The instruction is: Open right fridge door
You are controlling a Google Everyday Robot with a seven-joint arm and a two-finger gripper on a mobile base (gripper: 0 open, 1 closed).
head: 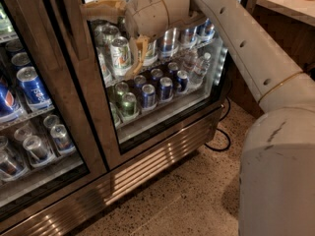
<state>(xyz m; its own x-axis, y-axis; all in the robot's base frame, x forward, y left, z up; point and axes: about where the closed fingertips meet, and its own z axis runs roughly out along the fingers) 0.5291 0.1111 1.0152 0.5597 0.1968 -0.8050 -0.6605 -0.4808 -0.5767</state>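
Fridge (147, 166) fills our view's left and middle, and its right door (197, 90) is in the middle, with cans (147, 95) shelved behind the glass. Our gripper (112, 37) hangs before that door's upper left corner, near its frame edge; it is wide open and holding nothing.

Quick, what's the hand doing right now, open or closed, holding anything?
Hand: open, holding nothing, raised in front of the glass of the right fridge door, near its left edge.
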